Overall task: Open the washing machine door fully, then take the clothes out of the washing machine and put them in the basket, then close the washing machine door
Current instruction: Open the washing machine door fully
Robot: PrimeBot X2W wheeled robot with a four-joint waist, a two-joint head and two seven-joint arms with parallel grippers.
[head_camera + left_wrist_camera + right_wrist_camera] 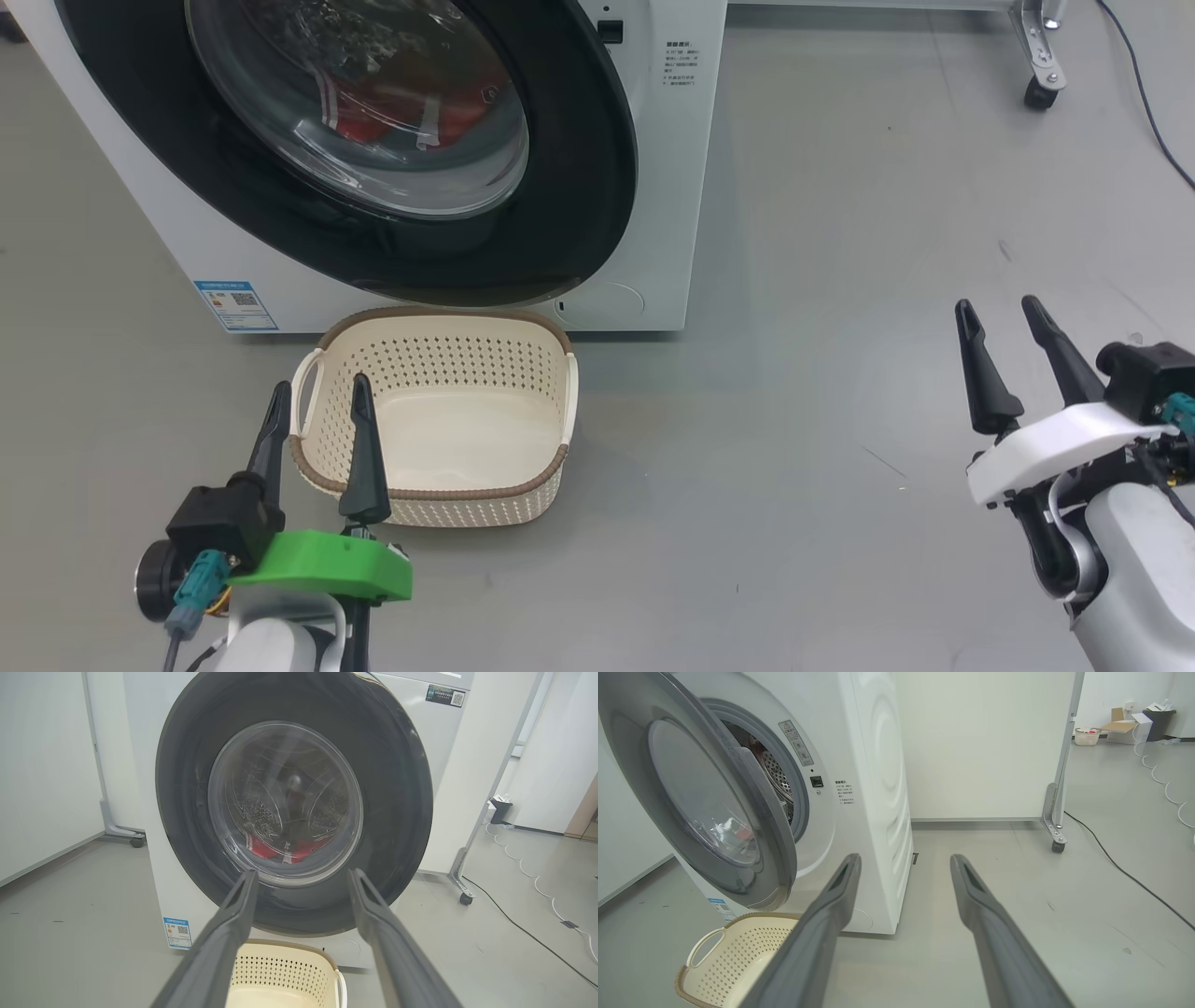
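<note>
Round black-rimmed glass door (597, 187) stood ajar on the white front-loading washing machine (686, 140); red clothes (392, 103) lay inside the drum.
The cream perforated plastic basket (439, 315) sat on the floor just below the door, probably to receive the load. The left hand (319, 385) and right hand (995, 304) were spread open, empty. Print on the blue QR label (236, 305) was unreadable.

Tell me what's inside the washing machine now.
Red clothes with white trim lie at the bottom, seen through the glass of the part-open door. Reflections hide how many pieces there are.
</note>
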